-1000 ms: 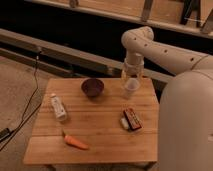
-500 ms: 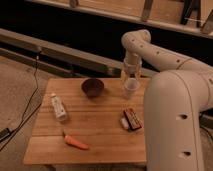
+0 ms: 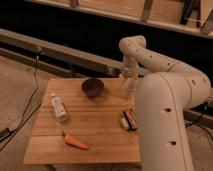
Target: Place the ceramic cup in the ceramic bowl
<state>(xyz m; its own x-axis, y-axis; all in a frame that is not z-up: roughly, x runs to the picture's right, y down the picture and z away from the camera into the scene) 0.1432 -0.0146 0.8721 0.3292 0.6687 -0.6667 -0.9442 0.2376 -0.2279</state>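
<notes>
Gripper [image 3: 129, 81]: at rear right of table [image 3: 95, 131], just over ceramic cup [image 3: 130, 90]
Jaws: apart
Ceramic bowl [image 3: 93, 87]: left of cup, not touching

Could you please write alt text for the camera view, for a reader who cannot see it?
A white robot arm points its gripper down at the ceramic cup at the back right of a wooden table; the dark ceramic bowl stands apart, further left in the picture. In front are a white bottle, a carrot and a small packet.
</notes>
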